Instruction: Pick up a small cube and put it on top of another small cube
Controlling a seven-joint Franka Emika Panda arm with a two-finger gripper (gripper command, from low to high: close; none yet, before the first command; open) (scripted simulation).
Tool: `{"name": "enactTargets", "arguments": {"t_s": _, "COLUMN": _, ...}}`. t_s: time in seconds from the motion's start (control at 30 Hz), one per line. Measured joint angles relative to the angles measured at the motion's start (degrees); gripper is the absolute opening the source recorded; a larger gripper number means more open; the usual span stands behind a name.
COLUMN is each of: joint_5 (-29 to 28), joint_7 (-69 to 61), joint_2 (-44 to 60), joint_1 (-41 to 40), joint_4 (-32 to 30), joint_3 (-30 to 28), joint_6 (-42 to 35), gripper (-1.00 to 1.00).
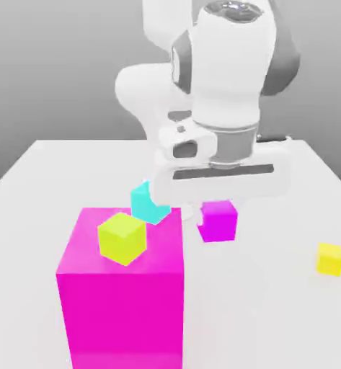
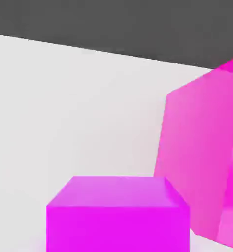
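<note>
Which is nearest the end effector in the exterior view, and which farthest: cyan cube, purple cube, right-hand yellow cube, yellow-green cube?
1. Purple cube: directly beneath the hand.
2. Cyan cube: to the exterior view's left, by the big block's far edge.
3. Too close to call: yellow-green cube, over the block, and yellow cube, at the exterior view's right.
</note>
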Motion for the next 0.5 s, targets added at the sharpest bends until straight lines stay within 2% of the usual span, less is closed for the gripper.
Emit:
{"name": "enactTargets", "arguments": {"t_s": 0.2, "joint_5": -2.3, "joint_7": 0.1, "joint_2": -12.3, "joint_1": -5.2, "joint_4": 1.0, "joint_3": -2.9, "joint_6": -12.8, "gripper": -1.0}}
{"name": "enactTargets", "arguments": {"t_s": 0.27, "joint_5": -2.2, "joint_7": -0.1, "joint_2": -13.0, "joint_1": -6.0, "joint_4": -1.0, "joint_3": -3.6, "joint_6": -11.1, "gripper": -1.0}}
{"name": "enactTargets", "arguments": {"t_s": 0.37, "joint_5": -2.2, "joint_7": -0.3, "joint_2": -10.8, "joint_1": -6.4, "joint_4": -5.2, "joint_3": -3.9, "joint_6": -4.6, "gripper": -1.0}}
{"name": "enactTargets", "arguments": {"t_s": 0.4, "joint_5": -2.2, "joint_7": -0.3, "joint_2": -10.3, "joint_1": -6.5, "joint_4": -6.1, "joint_3": -3.9, "joint_6": -3.2, "gripper": 1.0}}
{"name": "enactTargets", "arguments": {"t_s": 0.5, "joint_5": -2.2, "joint_7": -0.3, "joint_2": -10.3, "joint_1": -6.5, "joint_4": -6.1, "joint_3": -3.9, "joint_6": -3.2, "gripper": 1.0}}
